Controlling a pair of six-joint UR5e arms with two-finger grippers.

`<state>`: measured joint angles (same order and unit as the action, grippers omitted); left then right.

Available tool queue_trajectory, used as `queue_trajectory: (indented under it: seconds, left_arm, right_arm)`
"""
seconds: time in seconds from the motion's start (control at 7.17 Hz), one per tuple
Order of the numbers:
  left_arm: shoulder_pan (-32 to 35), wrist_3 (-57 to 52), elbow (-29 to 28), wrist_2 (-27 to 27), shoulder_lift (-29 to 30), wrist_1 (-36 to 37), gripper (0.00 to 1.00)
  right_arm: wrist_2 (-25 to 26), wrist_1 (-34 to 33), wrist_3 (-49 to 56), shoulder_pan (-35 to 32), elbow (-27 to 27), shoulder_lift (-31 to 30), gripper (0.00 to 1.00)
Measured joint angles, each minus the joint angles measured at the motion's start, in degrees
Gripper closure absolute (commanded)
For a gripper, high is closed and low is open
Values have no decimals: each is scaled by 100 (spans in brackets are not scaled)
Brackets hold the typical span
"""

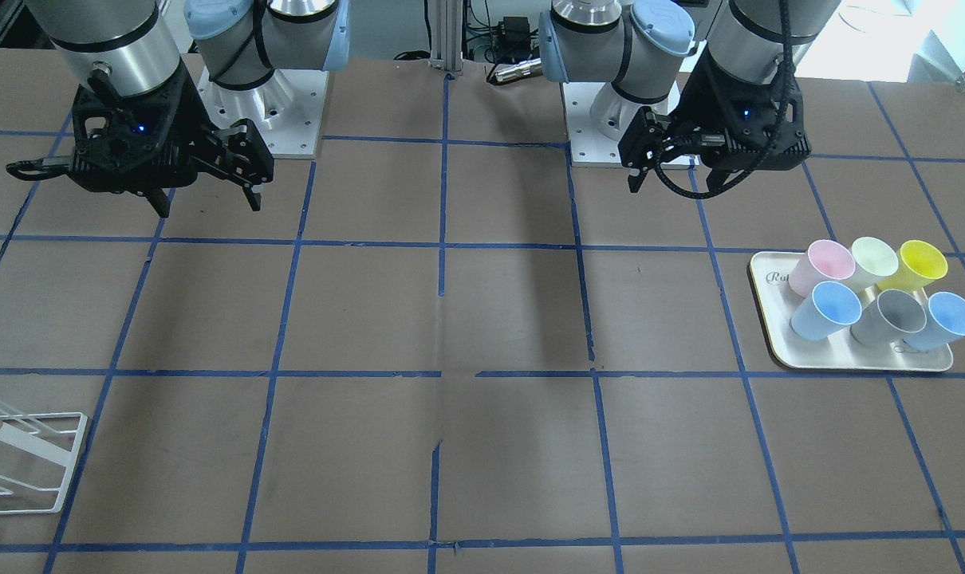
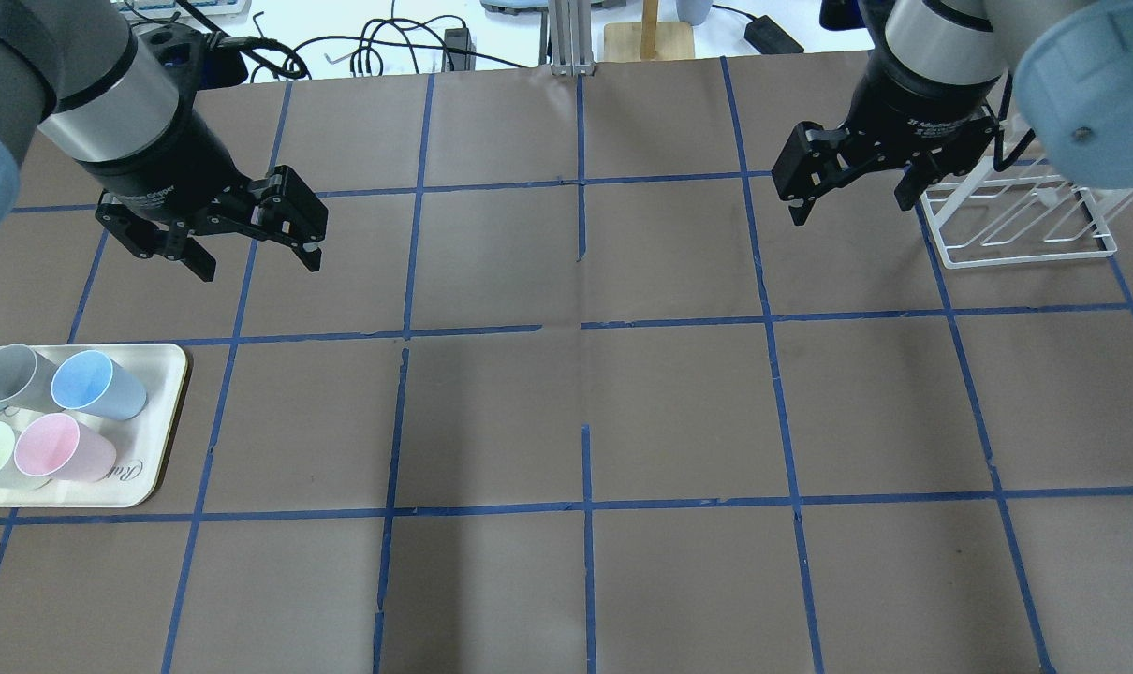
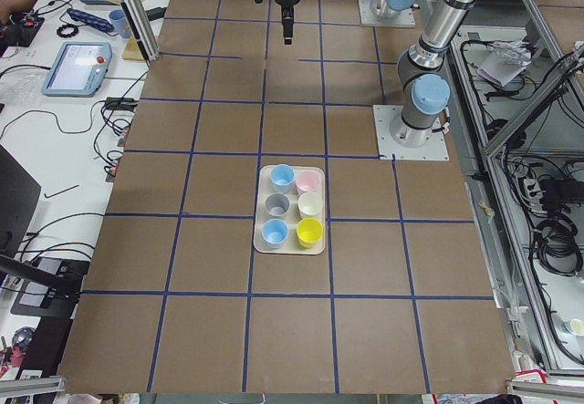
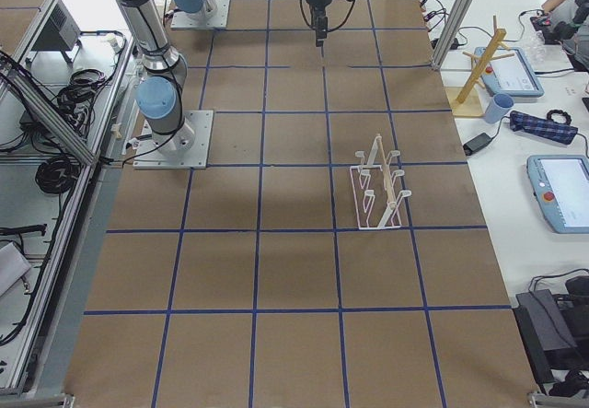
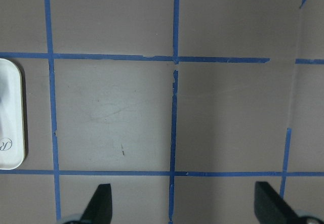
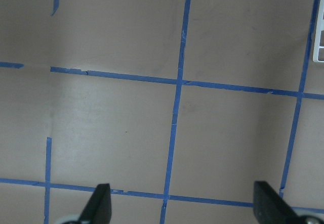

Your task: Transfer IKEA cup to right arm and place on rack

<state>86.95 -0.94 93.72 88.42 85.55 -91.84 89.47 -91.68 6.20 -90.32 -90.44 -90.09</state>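
Observation:
The IKEA cup (image 1: 824, 312) is pale sky-blue and stands on a cream tray (image 1: 770, 281) with several other cups; it also shows in the overhead view (image 2: 98, 384) and the exterior left view (image 3: 282, 178). My left gripper (image 2: 259, 265) hangs open and empty above the table, beyond the tray and apart from it; its fingers (image 5: 98, 206) frame bare table. My right gripper (image 2: 850, 210) is open and empty, just left of the white wire rack (image 2: 1025, 229). The rack also shows at the front-facing view's lower left (image 1: 28, 462).
A deeper-blue cup (image 1: 943, 319), a grey cup (image 1: 889, 316), a pink cup (image 1: 819, 267), a pale-green cup (image 1: 872, 261) and a yellow cup (image 1: 919, 265) share the tray. Brown paper with blue tape lines covers the table. Cables and a wooden stand (image 2: 649, 37) lie beyond its far edge.

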Motion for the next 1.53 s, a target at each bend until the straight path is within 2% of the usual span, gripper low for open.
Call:
queue_trajectory:
  seconds: [0.84, 1.25, 1.53]
  left_arm:
    - [-79, -186, 52, 70, -52, 44, 0]
    - [-651, -332, 63, 32, -47, 46, 0]
    - [-1203, -1114, 77, 46, -6, 47, 0]
  right_arm:
    - [0, 10, 4, 5, 0, 0, 0]
    - [0, 10, 5, 0, 0, 0, 0]
    - [0, 10, 4, 3, 0, 0, 0]
